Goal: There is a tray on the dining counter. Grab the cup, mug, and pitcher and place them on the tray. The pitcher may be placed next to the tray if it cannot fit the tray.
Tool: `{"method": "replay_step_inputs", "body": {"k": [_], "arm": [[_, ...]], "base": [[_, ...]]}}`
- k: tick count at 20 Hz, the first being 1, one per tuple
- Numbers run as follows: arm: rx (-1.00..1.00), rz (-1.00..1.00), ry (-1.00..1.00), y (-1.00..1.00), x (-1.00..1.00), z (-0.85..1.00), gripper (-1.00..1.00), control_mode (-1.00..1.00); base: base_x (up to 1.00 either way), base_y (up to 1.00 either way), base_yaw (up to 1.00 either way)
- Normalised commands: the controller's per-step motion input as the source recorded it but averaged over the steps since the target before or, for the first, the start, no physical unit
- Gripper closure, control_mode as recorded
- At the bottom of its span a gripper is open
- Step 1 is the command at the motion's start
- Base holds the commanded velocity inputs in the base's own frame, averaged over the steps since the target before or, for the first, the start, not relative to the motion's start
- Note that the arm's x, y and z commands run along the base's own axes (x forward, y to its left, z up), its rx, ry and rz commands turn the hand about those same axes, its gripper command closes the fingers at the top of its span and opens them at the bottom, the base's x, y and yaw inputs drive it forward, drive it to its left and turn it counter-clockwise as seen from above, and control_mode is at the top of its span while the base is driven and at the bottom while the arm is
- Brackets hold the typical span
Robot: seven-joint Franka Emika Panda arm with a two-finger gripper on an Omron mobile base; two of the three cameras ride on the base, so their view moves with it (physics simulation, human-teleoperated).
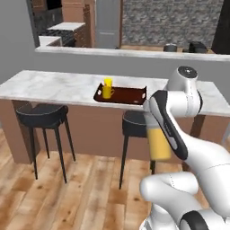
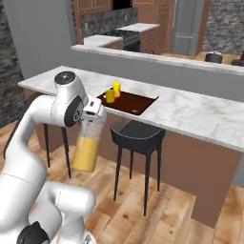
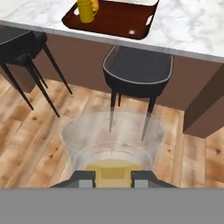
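The pitcher (image 2: 86,150) of clear glass, about half full of orange juice, hangs upright in the air in front of the dining counter (image 2: 190,112). My gripper (image 2: 93,116) is shut on its top rim. In the hand view the gripper (image 3: 113,178) straddles the near wall of the pitcher (image 3: 113,144), and I look down into it. In the left base view the pitcher (image 1: 159,143) shows partly behind my arm. The dark brown tray (image 1: 128,95) lies on the counter (image 1: 54,85). On its left end stand the yellow mug (image 1: 107,92) and, just behind it, the cup (image 1: 108,82).
Black stools stand under the counter's front edge: one (image 1: 134,123) right below the tray, another (image 1: 42,114) to the left. The right part of the tray (image 3: 122,19) is bare. A grey ledge (image 1: 134,53) rises behind the counter, and below me is wooden floor.
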Motion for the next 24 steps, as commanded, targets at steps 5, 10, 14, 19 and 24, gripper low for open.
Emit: {"method": "replay_step_inputs", "body": {"k": [5,10,14,19,24], "arm": [[0.0,0.0,0.0,0.0,0.0,0.0,1.0,1.0],[0.0,0.0,0.0,0.0,0.0,0.0,1.0,1.0],[0.0,0.0,0.0,0.0,0.0,0.0,1.0,1.0],[0.0,0.0,0.0,0.0,0.0,0.0,1.0,1.0],[0.0,0.0,0.0,0.0,0.0,0.0,1.0,1.0]], "base": [[0.14,0.69,-0.58],[0.0,0.88,-0.46],[0.13,1.0,-0.31],[0.49,0.95,-0.11],[0.52,0.2,0.0]]}}
